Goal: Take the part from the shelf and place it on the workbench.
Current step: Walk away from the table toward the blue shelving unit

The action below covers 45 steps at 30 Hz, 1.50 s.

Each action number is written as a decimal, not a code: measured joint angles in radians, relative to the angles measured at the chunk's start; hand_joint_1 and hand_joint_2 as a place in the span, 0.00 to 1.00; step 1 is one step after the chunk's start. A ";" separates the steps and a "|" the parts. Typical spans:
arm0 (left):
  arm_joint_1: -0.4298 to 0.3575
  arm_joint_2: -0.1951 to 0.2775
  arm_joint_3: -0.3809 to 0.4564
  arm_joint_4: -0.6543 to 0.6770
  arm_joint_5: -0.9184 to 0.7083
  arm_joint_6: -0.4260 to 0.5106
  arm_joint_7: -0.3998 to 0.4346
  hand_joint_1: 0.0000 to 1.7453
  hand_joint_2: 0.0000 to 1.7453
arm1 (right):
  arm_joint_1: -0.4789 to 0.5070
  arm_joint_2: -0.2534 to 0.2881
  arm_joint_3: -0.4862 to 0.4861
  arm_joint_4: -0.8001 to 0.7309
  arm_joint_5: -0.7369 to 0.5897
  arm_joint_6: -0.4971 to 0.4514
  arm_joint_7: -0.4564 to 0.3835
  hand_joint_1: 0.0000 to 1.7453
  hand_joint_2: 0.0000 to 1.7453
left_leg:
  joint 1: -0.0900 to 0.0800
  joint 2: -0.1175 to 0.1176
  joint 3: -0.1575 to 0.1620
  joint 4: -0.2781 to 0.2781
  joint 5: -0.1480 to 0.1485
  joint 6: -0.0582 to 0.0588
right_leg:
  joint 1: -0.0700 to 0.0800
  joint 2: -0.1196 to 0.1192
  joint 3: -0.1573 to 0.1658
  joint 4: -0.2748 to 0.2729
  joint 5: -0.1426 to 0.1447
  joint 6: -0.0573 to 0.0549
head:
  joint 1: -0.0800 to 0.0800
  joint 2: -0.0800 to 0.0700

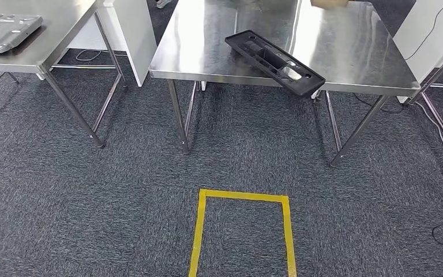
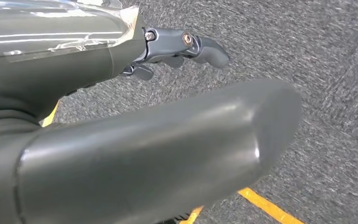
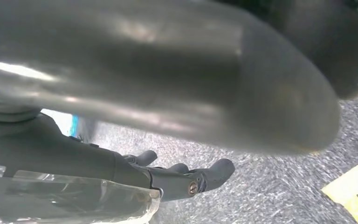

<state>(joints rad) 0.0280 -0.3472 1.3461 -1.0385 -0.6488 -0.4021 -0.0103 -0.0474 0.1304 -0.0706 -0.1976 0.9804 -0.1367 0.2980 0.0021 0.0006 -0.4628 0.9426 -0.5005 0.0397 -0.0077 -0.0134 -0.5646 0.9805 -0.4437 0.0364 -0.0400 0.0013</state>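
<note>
black part (image 1: 274, 62) on workbench (image 1: 346, 52) — overhanging edge

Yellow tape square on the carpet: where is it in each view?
Head view: yellow floor tape outline at bottom centre, on grey carpet before the steel workbench.
Left wrist view: yellow strip at the lower edge, beyond the left hand.
Right wrist view: yellow corner at the lower right, past the right hand.
Shared landmark: the tape itself.

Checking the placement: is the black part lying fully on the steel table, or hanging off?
Hanging off. The black part lies diagonally on the steel table, its near end past the front edge.
</note>
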 joint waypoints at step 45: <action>0.061 0.003 -0.322 -0.001 -0.414 -0.032 0.054 0.00 1.00 | 0.007 -0.054 -0.002 0.003 0.057 0.088 -0.023 0.00 0.00 | -0.001 -0.113 -0.117 0.049 0.067 -0.016 | -0.007 0.056 0.090 -0.009 -0.075 -0.020 | 0.013 0.000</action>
<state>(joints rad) 0.0887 -0.3439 1.0237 -1.0399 -1.0631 -0.4340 0.0432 -0.0401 0.0761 -0.0729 -0.1946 1.0373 -0.0483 0.2750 0.0014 -0.1120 -0.5801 0.9919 -0.4333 0.0232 -0.0148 0.0421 -0.4745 0.9718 -0.5191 0.0169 -0.0268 0.0014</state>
